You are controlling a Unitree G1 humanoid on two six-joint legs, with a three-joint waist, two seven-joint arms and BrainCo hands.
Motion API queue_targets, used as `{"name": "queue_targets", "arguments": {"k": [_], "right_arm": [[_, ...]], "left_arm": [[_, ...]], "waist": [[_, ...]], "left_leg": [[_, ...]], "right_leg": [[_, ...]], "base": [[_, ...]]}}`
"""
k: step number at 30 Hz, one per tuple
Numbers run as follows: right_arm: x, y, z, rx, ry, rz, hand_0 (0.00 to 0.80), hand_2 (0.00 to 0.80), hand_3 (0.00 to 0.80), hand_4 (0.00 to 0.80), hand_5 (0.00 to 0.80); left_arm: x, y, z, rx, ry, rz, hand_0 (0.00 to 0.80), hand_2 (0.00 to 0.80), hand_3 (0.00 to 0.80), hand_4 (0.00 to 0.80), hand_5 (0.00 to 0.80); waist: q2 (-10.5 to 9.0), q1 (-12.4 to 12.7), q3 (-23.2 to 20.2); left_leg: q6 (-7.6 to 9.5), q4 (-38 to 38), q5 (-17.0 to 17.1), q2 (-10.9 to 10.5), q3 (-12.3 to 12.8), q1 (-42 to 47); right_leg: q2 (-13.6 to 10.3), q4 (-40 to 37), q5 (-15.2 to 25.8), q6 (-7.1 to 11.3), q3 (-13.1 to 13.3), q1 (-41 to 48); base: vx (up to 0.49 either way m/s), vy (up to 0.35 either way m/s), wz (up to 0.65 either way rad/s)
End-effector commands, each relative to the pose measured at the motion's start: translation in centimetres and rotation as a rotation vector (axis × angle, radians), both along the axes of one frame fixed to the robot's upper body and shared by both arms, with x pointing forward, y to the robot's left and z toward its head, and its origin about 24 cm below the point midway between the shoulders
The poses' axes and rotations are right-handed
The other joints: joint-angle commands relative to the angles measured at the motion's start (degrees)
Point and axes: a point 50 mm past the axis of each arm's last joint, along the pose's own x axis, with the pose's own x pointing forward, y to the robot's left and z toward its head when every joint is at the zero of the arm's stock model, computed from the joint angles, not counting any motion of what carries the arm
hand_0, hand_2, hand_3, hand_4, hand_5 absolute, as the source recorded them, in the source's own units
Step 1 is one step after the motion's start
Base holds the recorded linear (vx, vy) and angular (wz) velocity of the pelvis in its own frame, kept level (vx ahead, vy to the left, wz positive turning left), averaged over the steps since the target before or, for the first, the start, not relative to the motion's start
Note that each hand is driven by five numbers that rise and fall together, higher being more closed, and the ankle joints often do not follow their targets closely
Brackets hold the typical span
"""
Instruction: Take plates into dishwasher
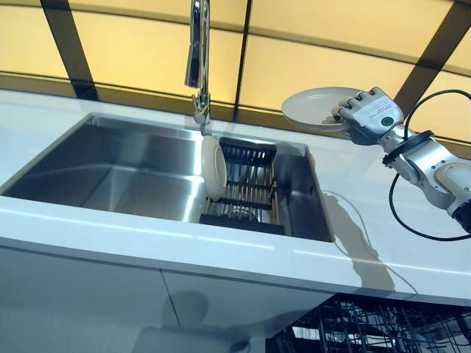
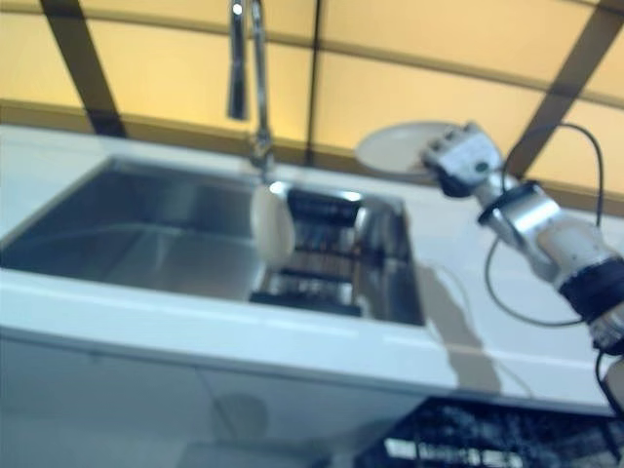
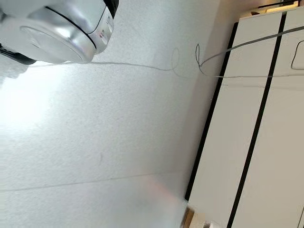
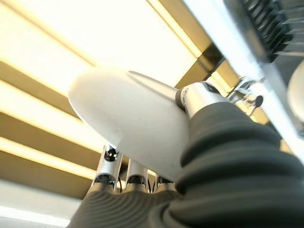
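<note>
I log a white counter (image 1: 383, 243) around the steel sink (image 1: 110, 173); right hand (image 1: 370, 114), raised right of the sink, pinches a plate (image 1: 313, 107); left hand unseen.

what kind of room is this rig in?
Most likely a kitchen: a stainless steel sink set in a white countertop under a tall chrome faucet, and a black wire dishwasher rack open below. The right hand holds a round white plate.

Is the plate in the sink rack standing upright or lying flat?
Upright: the plate stands on its edge at the left end of the rack inside the sink.
</note>
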Motion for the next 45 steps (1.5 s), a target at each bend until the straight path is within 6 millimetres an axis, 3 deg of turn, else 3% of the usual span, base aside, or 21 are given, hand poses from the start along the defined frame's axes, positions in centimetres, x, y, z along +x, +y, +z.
{"name": "queue_targets", "arguments": {"k": [1, 14, 18, 24, 28, 38, 45], "right_arm": [[-1.8, -3.1, 3.0, 0.069, -0.086, -0.076, 0.8, 0.8, 0.8, 0.8, 0.8], [-3.9, -8.6, 1.1, 0.244, -0.018, -0.185, 0.8, 0.8, 0.8, 0.8, 0.8], [-5.1, -11.8, -1.3, 0.495, 0.1, -0.226, 0.8, 0.8, 0.8, 0.8, 0.8], [-6.1, -13.7, -4.0, 0.741, 0.245, -0.21, 0.8, 0.8, 0.8, 0.8, 0.8], [-7.6, -16.0, -6.3, 0.929, 0.313, -0.226, 0.8, 0.8, 0.8, 0.8, 0.8], [-10.1, -19.0, -8.8, 1.172, 0.425, -0.271, 0.8, 0.8, 0.8, 0.8, 0.8], [-11.1, -19.9, -11.7, 1.392, 0.647, -0.265, 0.8, 0.8, 0.8, 0.8, 0.8]], "left_arm": [[-1.1, 0.6, -0.3, 0.026, 0.049, -0.027, 0.0, 0.0, 0.0, 0.0, 0.0], [-1.4, 0.7, -0.4, 0.03, 0.085, -0.062, 0.0, 0.0, 0.0, 0.0, 0.0], [-1.3, 1.0, -0.3, 0.037, 0.09, -0.068, 0.0, 0.0, 0.0, 0.0, 0.0], [-1.0, 1.3, -0.2, 0.036, 0.08, -0.046, 0.0, 0.0, 0.0, 0.0, 0.0], [-1.1, 1.6, -0.1, 0.039, 0.078, -0.045, 0.0, 0.0, 0.0, 0.0, 0.0], [-1.5, 1.7, -0.2, 0.042, 0.08, -0.033, 0.0, 0.0, 0.0, 0.0, 0.0], [-2.1, 2.5, -0.1, 0.053, 0.096, -0.023, 0.0, 0.0, 0.0, 0.0, 0.0]], "waist": [[-2.44, -0.34, -4.39], [-2.24, -4.75, -7.26], [-1.92, -7.4, -7.38], [-1.88, -9.18, -7.17], [-2.08, -10.63, -6.95], [-2.52, -12.15, -6.65], [-2.64, -12.63, -6.26]], "left_leg": [[1.65, -0.16, -7.08, -0.82, 2.5, 4.57], [2.54, -0.16, -8.91, -0.67, 6.87, 7.93], [2.94, -0.16, -9.4, -0.44, 8.84, 8.71], [3.14, -0.16, -9.59, -0.08, 10.15, 9.28], [3.19, -0.16, -9.71, 0.44, 11.51, 9.56], [3.21, -0.16, -9.83, 0.92, 12.91, 9.97], [3.03, -0.16, -9.75, 1.14, 13.14, 9.93]], "right_leg": [[-2.08, -0.01, 1.05, 4.98, 1.64, 0.85], [-1.8, -0.01, 2.46, 6.1, 6.19, 1.49], [-1.54, -0.01, 3.38, 6.46, 8.51, 1.04], [-1.34, 0.19, 3.77, 6.49, 9.96, 0.63], [-0.86, 0.22, 4.03, 6.31, 11.13, 0.18], [-0.23, 0.3, 4.06, 5.89, 12.46, -0.15], [-0.09, 0.28, 4.14, 5.65, 12.54, -0.35]], "base": [[0.034, 0.038, -0.23], [0.019, 0.028, -0.28], [0.003, 0.009, -0.28], [-0.003, -0.004, -0.19], [-0.021, -0.035, -0.11], [0.012, -0.027, -0.14], [0.005, -0.01, 0.0]]}}
